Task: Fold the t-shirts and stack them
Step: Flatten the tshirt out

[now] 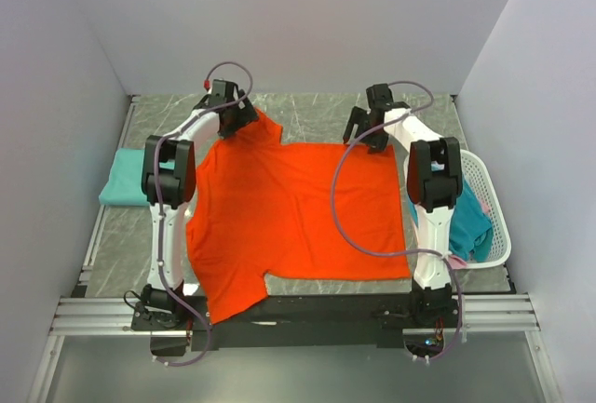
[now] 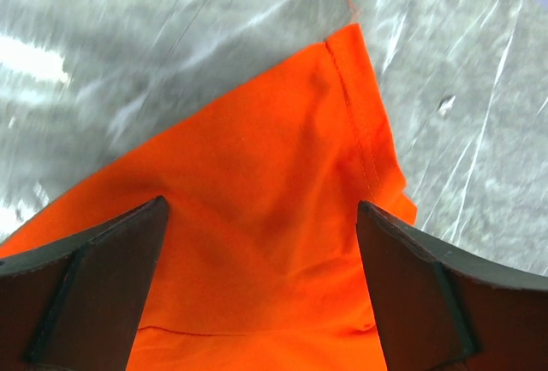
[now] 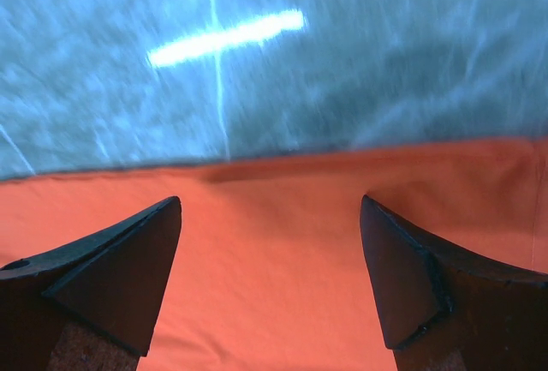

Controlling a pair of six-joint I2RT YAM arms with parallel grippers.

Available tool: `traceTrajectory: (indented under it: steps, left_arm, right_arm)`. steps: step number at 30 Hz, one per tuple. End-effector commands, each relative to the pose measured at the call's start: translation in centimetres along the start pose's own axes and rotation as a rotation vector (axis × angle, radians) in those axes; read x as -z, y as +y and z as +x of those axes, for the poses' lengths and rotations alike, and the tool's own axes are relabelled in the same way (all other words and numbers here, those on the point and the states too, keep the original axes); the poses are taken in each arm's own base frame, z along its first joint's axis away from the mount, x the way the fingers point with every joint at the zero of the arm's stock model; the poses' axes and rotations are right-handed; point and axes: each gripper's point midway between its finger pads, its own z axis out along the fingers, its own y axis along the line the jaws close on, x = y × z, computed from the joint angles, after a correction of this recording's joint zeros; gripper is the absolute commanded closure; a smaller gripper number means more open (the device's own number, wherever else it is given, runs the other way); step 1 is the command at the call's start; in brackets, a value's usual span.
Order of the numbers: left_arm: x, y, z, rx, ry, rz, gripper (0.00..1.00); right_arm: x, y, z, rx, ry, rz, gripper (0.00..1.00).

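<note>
A bright orange-red t-shirt [image 1: 289, 217] lies spread flat across the table's middle, one sleeve at the far left and one at the near left. My left gripper [image 1: 235, 122] hovers open over the far sleeve [image 2: 282, 174], jaws wide apart with cloth beneath and nothing between them. At the shirt's far right edge [image 3: 282, 242] my right gripper [image 1: 365, 133] stands open, just above the hem. A folded teal t-shirt [image 1: 126, 184] rests at the left. More teal and pink shirts [image 1: 470, 226] fill the basket.
A white lattice basket [image 1: 494, 208] stands at the right edge of the table, beside the right arm. The grey marbled tabletop [image 1: 307, 114] shows beyond the shirt. Plain walls close in on three sides.
</note>
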Motion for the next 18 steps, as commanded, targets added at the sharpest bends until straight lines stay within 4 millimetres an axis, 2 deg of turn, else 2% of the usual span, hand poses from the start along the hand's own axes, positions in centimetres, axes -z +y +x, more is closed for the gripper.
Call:
traceTrajectory:
  steps: [1, 2, 4, 5, 7, 8, 15, 18]
  left_arm:
    - [-2.1, 2.3, 1.9, -0.009, 0.076, -0.071, 0.0]
    - [-2.1, 1.4, 1.3, -0.011, 0.07, -0.044, 0.01]
    - [-2.9, 1.5, 1.6, -0.011, 0.083, -0.048, 0.0]
    - [-2.9, 0.9, 0.9, -0.014, 0.07, -0.035, 0.01]
    - [-3.6, 1.2, 0.9, -0.021, 0.073, -0.038, 0.01]
    - [-3.7, 0.8, 0.3, -0.02, 0.061, -0.034, 0.01]
    - [-5.3, 1.4, 0.3, 0.012, 0.077, -0.021, 0.01]
    - [-5.3, 1.3, 0.2, 0.016, 0.078, -0.007, 0.01]
  right_arm:
    - [-0.3, 0.5, -2.3, -0.012, -0.027, -0.038, 0.09]
    - [-0.1, 0.9, -3.0, -0.012, -0.035, -0.051, 0.09]
    - [-0.7, 0.9, -3.3, -0.013, -0.032, -0.055, 0.09]
    - [-0.5, 1.1, -4.1, -0.015, -0.043, -0.065, 0.09]
    - [-1.1, 1.1, -4.3, -0.016, -0.039, -0.07, 0.09]
    - [-1.0, 1.1, -5.0, -0.02, -0.05, -0.077, 0.09]
    - [-1.9, 0.9, -6.2, -0.038, -0.049, -0.112, 0.1]
    - [-2.3, 1.1, -5.8, -0.036, -0.025, -0.146, 0.09]
